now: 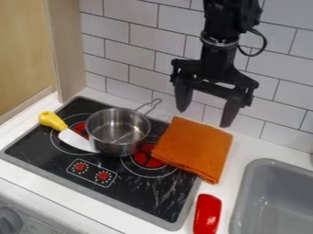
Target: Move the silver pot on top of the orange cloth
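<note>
The silver pot (118, 131) stands upright on the black stove, between the two red burners, its thin handle pointing up toward the tiled wall. Right of it, the folded orange cloth (194, 148) lies partly over the stove's right edge and partly on the white counter. High above the cloth's back edge hangs my gripper (205, 119), its two fingers wide apart and nothing between them. It is up and to the right of the pot.
A spatula with a yellow handle (53, 120) lies on the stove at the pot's left, its white blade against the pot. On the counter at the front right is a red object (207, 214), beside the grey sink (243, 195). White tiles rise behind; a wooden panel (66, 50) stands at left.
</note>
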You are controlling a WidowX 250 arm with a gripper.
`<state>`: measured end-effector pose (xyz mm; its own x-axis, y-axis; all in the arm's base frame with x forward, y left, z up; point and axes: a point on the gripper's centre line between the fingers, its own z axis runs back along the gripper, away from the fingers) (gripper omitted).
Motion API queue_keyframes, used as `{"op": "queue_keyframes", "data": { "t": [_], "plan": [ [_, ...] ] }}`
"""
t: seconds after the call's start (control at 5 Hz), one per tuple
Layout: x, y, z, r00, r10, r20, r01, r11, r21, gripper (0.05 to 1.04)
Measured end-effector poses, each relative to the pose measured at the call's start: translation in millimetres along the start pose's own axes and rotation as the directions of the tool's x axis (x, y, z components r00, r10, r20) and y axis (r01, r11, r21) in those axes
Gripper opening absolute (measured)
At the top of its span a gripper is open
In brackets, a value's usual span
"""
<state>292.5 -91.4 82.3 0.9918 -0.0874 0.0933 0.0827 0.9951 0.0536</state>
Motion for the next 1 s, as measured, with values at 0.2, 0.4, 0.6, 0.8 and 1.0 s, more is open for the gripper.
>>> {"op": "queue_keyframes", "data": {
  "t": [0.2,0.4,0.6,0.8,1.0],
  "plan": [
    [-15,3,-14,0.998,-0.010,-0.062,0.011,1.000,0.010,0.998],
    [-34,15,-22,0.985,-0.098,-0.145,0.098,0.995,-0.005,0.998],
    [-51,39,-21,0.967,-0.167,-0.193,0.172,0.985,0.008,0.998],
    [-60,59,-27,0.912,-0.342,-0.227,0.344,0.938,-0.035,0.998],
    [-62,73,-34,0.845,-0.493,-0.205,0.491,0.869,-0.065,0.998]
  ]
}}
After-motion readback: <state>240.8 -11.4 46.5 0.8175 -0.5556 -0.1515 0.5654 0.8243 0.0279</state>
